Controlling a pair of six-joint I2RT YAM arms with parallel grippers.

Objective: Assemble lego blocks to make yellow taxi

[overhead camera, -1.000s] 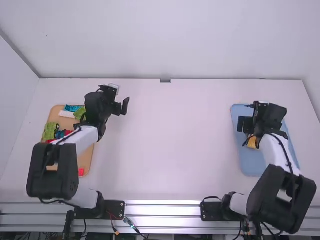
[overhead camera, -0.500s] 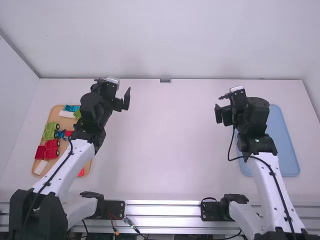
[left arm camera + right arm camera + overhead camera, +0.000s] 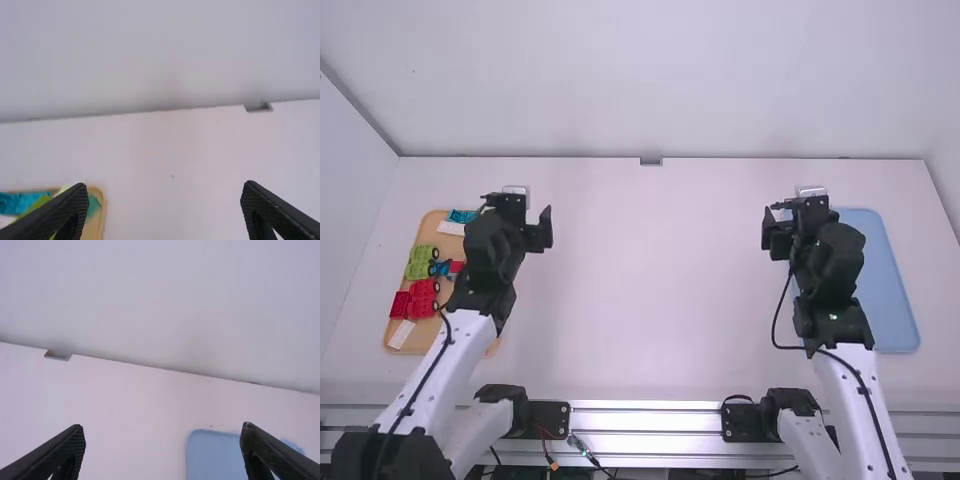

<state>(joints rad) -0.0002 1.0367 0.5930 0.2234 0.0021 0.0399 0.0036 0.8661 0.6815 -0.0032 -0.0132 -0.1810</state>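
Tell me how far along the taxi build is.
Done: can't tell; the right arm covers part of the blue tray. In hand: nothing; the left gripper and right gripper are open. Left: perhaps more joining, given the red blocks and green block on the tan tray, if the taxi needs them.

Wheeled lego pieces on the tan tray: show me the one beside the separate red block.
The red wheeled piece, right beside the red block; the green wheeled piece lies farther toward the table's back edge.
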